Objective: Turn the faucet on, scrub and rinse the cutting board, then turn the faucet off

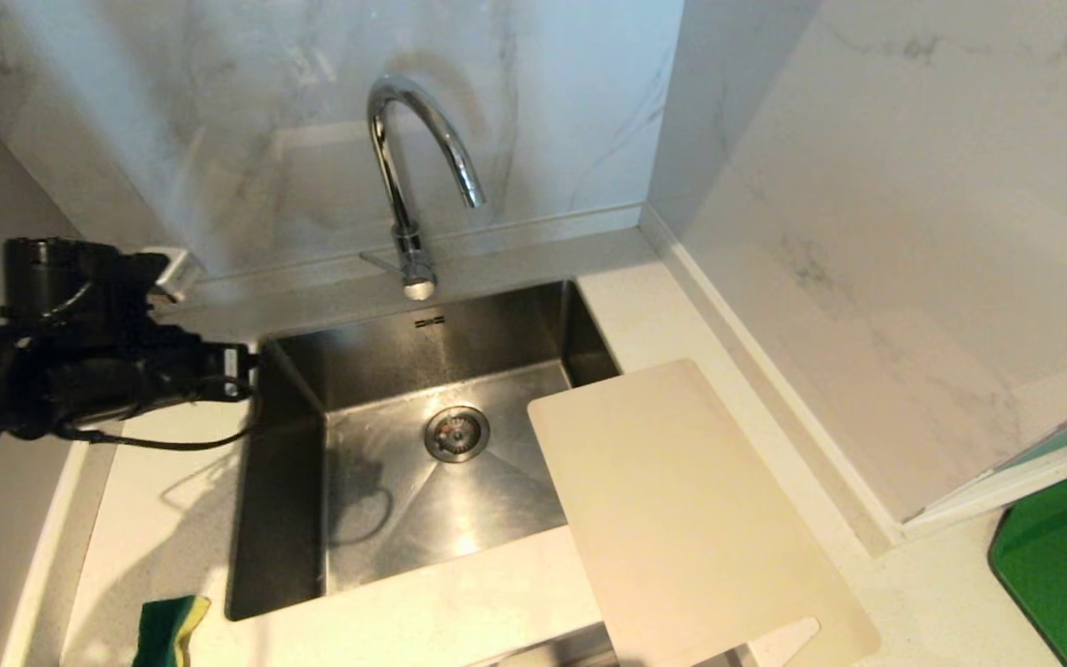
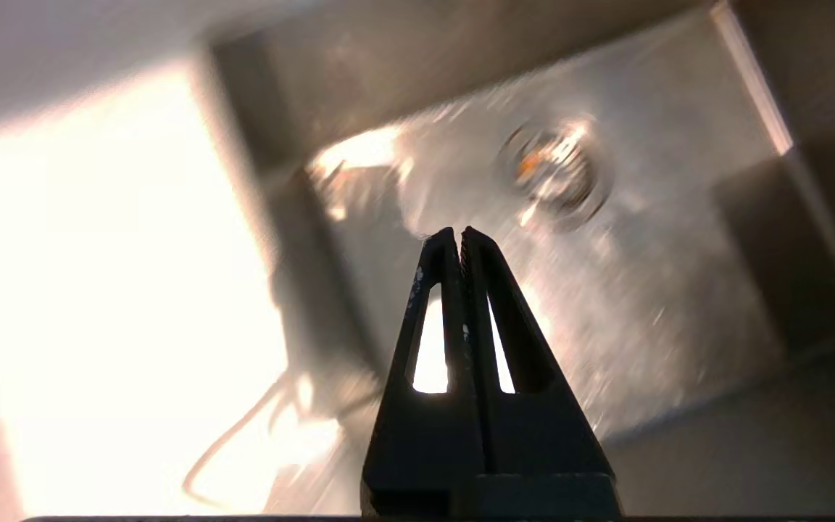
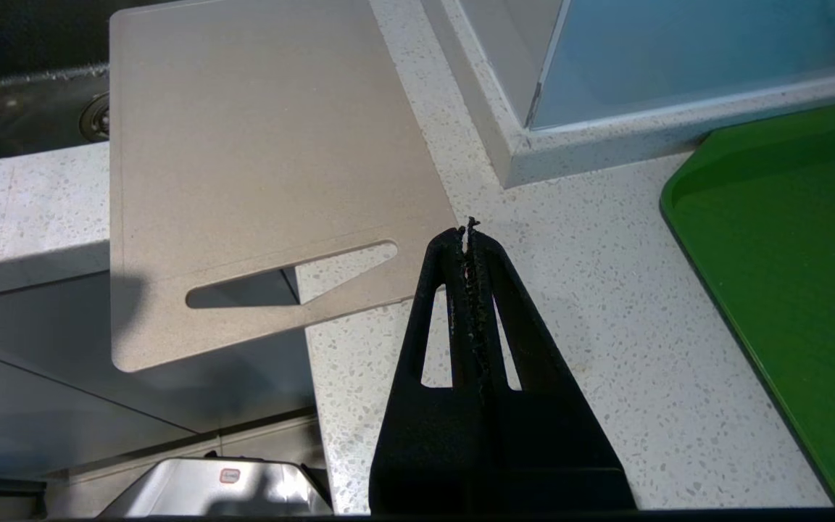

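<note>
- Left end effector (image 2: 459, 233), pressed together and empty, hovers over the sink (image 1: 293, 445); the faucet (image 1: 408, 176) beyond likely awaits its push.
- Right end effector (image 3: 467, 235), pressed together, is parked beside the cutting board (image 3: 258, 145), which overhangs the bench (image 3: 570, 290).

bright overhead light, glare on sink (image 1: 459, 519) floor, blown-out countertop (image 2: 98, 290) and motion blur in left wrist view

Glossy chrome faucet (image 1: 401, 185), brushed steel sink (image 1: 376, 352), matt plastic cutting board (image 1: 682, 509)
</note>
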